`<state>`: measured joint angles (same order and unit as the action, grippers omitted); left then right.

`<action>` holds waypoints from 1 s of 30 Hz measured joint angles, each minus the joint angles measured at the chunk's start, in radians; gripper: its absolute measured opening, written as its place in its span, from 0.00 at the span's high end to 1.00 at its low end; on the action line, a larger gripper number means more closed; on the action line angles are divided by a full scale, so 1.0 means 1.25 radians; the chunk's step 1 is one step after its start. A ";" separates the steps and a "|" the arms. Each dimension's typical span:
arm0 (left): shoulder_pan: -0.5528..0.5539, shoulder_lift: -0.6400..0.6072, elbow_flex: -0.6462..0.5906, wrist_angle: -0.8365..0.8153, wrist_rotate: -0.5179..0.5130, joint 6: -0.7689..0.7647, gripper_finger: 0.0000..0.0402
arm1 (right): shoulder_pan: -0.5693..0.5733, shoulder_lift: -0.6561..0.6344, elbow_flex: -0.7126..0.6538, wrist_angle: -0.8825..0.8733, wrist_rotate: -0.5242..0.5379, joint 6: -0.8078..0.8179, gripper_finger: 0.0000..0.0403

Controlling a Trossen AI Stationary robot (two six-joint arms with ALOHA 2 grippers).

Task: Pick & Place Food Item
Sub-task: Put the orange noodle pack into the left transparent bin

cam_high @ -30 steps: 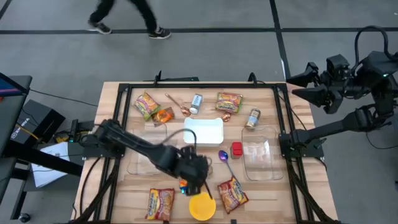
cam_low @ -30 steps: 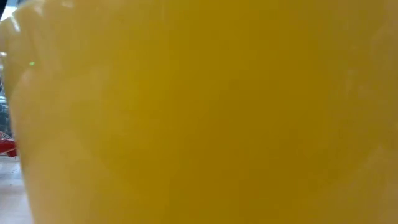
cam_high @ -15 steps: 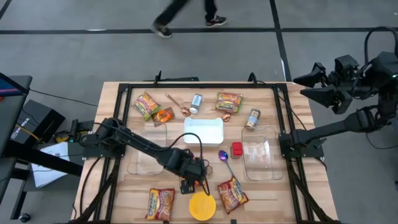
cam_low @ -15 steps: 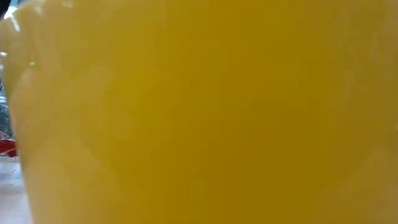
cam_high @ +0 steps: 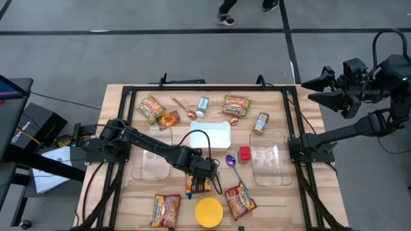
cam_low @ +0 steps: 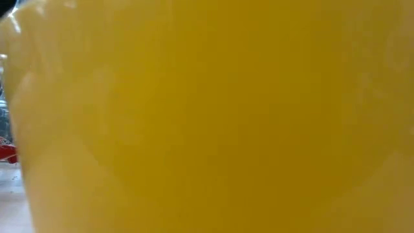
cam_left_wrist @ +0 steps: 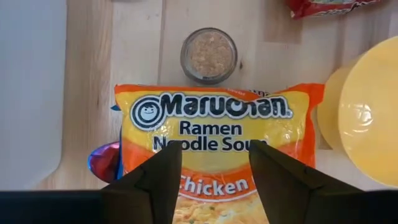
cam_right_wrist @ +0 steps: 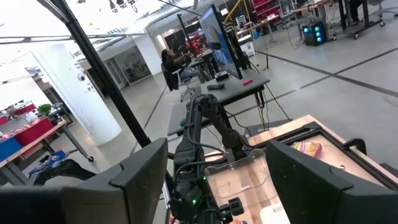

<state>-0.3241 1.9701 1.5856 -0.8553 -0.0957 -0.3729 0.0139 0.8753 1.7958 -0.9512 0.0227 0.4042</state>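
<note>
While reaching low across the table [cam_high: 310, 112] toward its front middle, holds the left gripper [cam_high: 198, 184] right over a ramen packet [cam_high: 194, 187]. From the left wrist, same gripper [cam_left_wrist: 216, 149] seen with fingers [cam_left_wrist: 155, 180] partway apart, one to each side of the packet's [cam_left_wrist: 214, 118] lettering, tips over the wrapper. Not yet pinching it; not clear whether resting on it or still a little above. Nothing between the fingers.

Packet itself flat on the wood – orange and yellow, chicken flavour – between the white tray [cam_high: 210, 135] behind it and the yellow bowl [cam_high: 209, 212] in front. Just beside the bowl [cam_left_wrist: 370, 118], well clear of the tray [cam_left_wrist: 31, 93]. Close by one short edge, a small round jar [cam_left_wrist: 209, 55], upright, seen from above, with brown contents.

Elsewhere on the table: two more packets at the front, one left [cam_high: 166, 210] and one right [cam_high: 239, 199] of the bowl, a purple spoon [cam_high: 231, 160] near the tray's corner, and a clear tub [cam_high: 270, 163] toward the right side.

Off beyond the table's right edge, raised and away from everything – the right gripper [cam_high: 324, 90]. Fingers [cam_right_wrist: 137, 180] spread wide there, with nothing in them.

Nothing to read from the low view but yellow – the bowl [cam_low: 207, 116] filling it almost edge to edge.
</note>
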 joint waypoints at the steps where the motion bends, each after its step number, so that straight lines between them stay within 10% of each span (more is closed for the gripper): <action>1: 0.000 0.000 0.000 0.000 0.005 0.000 0.55 | 0.000 0.000 0.000 0.000 0.000 0.000 0.34; 18: -0.005 -0.001 -0.076 0.044 0.038 -0.005 0.57 | 0.000 -0.001 0.000 -0.011 0.000 0.003 0.34; 30: -0.005 -0.001 -0.077 0.058 0.035 -0.010 0.93 | 0.000 -0.001 0.000 -0.011 0.000 0.004 0.34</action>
<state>-0.3302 1.9690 1.4899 -0.7822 -0.0525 -0.3858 0.0139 0.8738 1.7958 -0.9649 0.0227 0.4087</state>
